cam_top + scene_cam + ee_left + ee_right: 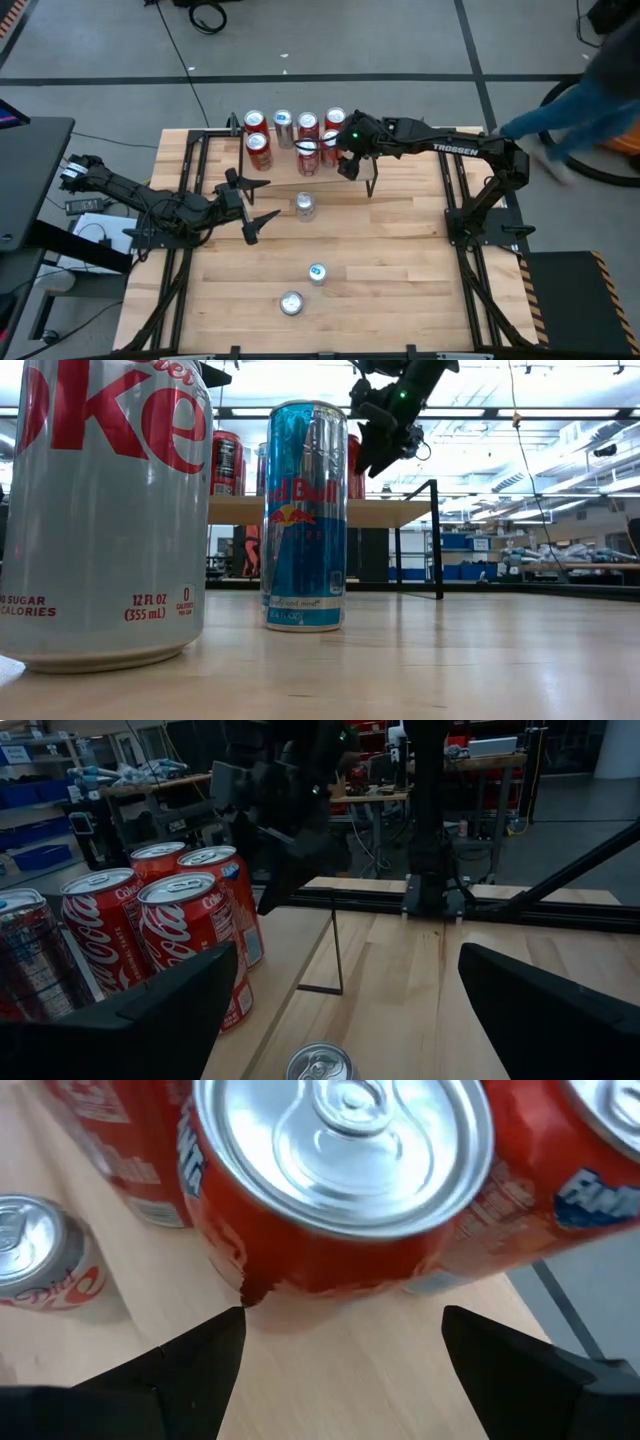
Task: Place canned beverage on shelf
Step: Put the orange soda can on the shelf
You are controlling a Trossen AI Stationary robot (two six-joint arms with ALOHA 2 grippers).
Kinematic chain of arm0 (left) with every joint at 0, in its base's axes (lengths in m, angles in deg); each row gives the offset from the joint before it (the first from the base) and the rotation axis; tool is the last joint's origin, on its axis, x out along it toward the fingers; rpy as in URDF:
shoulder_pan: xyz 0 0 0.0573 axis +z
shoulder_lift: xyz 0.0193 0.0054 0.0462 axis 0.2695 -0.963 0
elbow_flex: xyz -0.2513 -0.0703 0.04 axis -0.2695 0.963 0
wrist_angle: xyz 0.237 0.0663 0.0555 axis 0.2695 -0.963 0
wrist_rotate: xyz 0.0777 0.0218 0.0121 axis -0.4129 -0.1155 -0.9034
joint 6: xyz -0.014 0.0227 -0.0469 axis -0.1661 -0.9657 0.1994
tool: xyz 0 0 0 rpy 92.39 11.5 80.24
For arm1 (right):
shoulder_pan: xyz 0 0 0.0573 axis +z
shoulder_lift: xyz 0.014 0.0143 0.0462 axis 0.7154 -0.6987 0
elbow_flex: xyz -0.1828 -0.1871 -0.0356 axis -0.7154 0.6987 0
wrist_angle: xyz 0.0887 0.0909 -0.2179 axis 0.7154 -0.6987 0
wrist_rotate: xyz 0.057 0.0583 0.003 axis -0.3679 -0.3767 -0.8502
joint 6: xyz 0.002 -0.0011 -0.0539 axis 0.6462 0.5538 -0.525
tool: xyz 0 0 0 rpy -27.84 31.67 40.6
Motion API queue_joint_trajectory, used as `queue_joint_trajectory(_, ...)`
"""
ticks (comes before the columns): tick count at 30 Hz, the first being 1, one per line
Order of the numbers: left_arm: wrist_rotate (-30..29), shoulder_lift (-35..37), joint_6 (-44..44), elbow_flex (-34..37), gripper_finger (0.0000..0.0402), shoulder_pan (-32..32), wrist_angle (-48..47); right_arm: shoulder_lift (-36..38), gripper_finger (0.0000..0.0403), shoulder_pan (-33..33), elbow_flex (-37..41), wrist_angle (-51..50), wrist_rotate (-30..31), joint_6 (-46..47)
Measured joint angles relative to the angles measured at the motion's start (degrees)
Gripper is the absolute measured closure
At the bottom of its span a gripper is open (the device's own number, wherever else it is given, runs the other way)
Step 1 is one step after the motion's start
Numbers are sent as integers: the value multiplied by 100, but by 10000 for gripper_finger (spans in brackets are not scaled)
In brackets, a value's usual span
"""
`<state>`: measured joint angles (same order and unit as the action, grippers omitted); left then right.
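From above, the right gripper (347, 150) hangs over the low light-wood shelf on thin black legs (345, 180), where a cluster of red and silver cans (295, 138) stands at the table's far edge; "TROSSEN" reads white on its dark arm. The left gripper (250, 205) is held high over the pale butcher-block tabletop (400, 280), fingers spread wide and empty, near a silver can (305, 206). 2 more cans stand nearer the front: a blue-topped one (318, 272) and a silver one (291, 303).

At table height, a silver Diet Coke can (100, 510) (label: "12 FL OZ (355 mL)", "0 CALORIES") fills the foreground beside a slim blue-and-silver Red Bull can (304, 515).

The left wrist camera shows glossy red Coca-Cola cans (185, 935) massed together.

The right wrist camera looks down on a red can with a bright aluminium lid (340, 1180) between the parted fingers (180, 1370), which grip nothing; a Coca-Cola can (560, 1180) and a Diet Coke can (40, 1250) flank it.
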<state>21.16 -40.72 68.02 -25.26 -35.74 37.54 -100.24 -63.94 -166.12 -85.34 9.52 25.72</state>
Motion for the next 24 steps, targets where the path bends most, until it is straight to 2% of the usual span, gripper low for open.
queue_joint_trajectory(7,1,0,5,0,10,0,-37,45,55,37,-1,-464,334,499)
queue_joint_trajectory(13,2,0,68,2,10,-1,-81,366,55,545,-117,-748,326,665)
queue_joint_trajectory(19,2,0,74,2,10,-1,-77,565,55,1263,-563,-389,962,-597)
queue_joint_trajectory(21,2,0,74,2,10,-1,-61,570,55,1376,-584,125,912,-928)
queue_joint_trajectory(24,2,0,80,1,10,1,-43,498,55,1290,-590,752,470,-1129)
